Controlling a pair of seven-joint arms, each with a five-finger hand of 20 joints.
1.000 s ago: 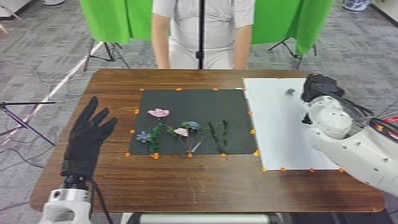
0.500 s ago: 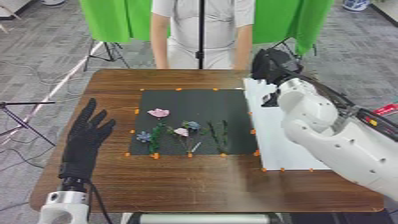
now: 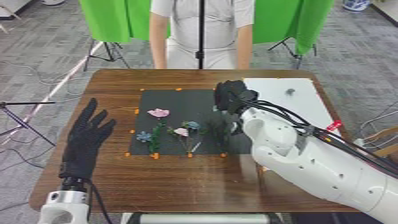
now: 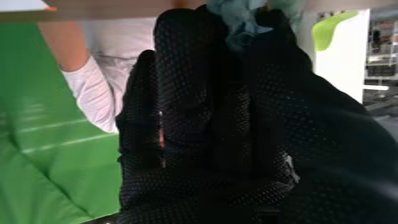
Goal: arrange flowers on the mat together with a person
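A pale blue-green flower of crinkled material (image 4: 238, 24) is pinched between the thumb and nearly straight fingers of my black-gloved right hand (image 3: 233, 95). My fingers are above the far right part of the black rectangular mat (image 3: 178, 98). Left of them and nearer me, that mat carries a pink flower (image 3: 158, 113); farther down towards me lie a pale pink flower (image 3: 181, 132) just beside a grey-blue flower (image 3: 190, 124), and a small blue flower (image 3: 144, 136) beside a leafy green stem (image 3: 155, 140). Right of my fingers, a small grey piece (image 3: 290, 91) sits on the white rectangular mat (image 3: 306, 102). Well to their left, beside the black mat, is my black-gloved left hand (image 3: 84, 135), open and straight-fingered. The brown wooden table (image 3: 142, 185) extends nearer me.
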